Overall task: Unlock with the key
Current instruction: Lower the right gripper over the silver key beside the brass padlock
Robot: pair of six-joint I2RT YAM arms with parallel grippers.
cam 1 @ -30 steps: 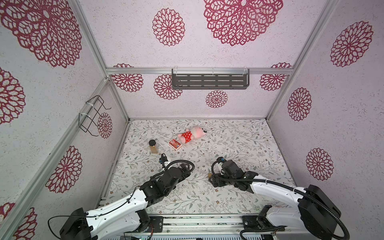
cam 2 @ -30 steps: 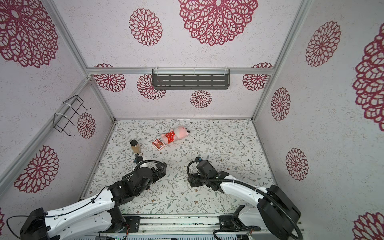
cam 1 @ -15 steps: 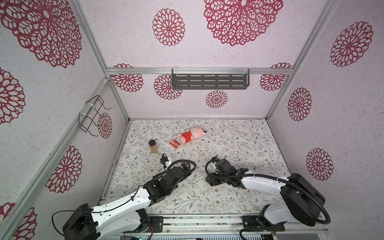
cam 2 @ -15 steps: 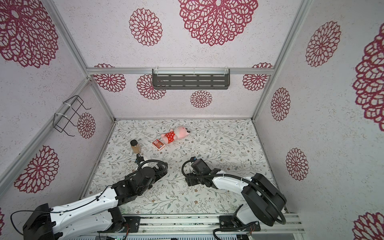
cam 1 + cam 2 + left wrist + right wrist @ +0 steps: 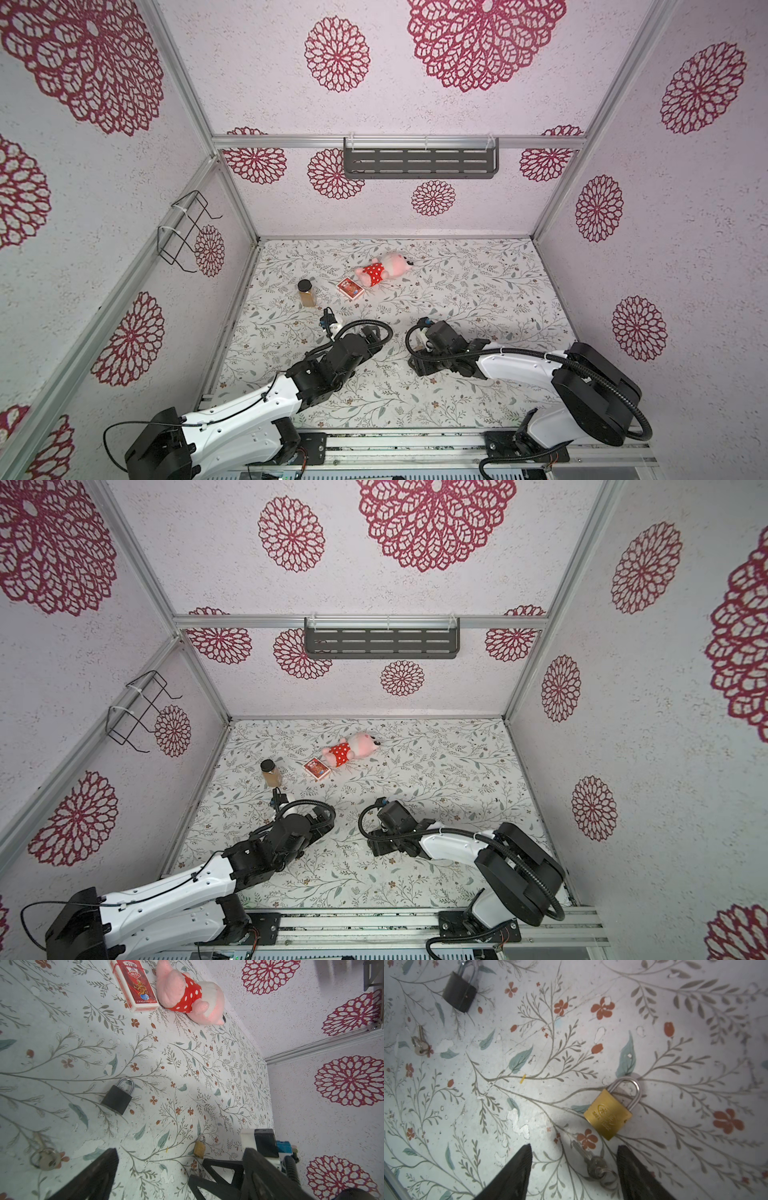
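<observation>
right gripper [image 5: 574, 1146] has swung in, now straddling the key [image 5: 596, 1164] beside the brass lock [image 5: 609, 1113], jaws part-open, holding nothing; pick, insert and turn all pending.

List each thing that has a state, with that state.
brass padlock: shackle shut, lying flat
black padlock: shackle shut, lying flat
key near brass padlock: loose on table, ungripped
key near black padlock: loose on table
jar: upright, capped
left gripper: open, empty
right gripper: open, empty

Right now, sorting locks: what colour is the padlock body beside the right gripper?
Brass-gold metal padlock; clearest in right wrist view.
</observation>
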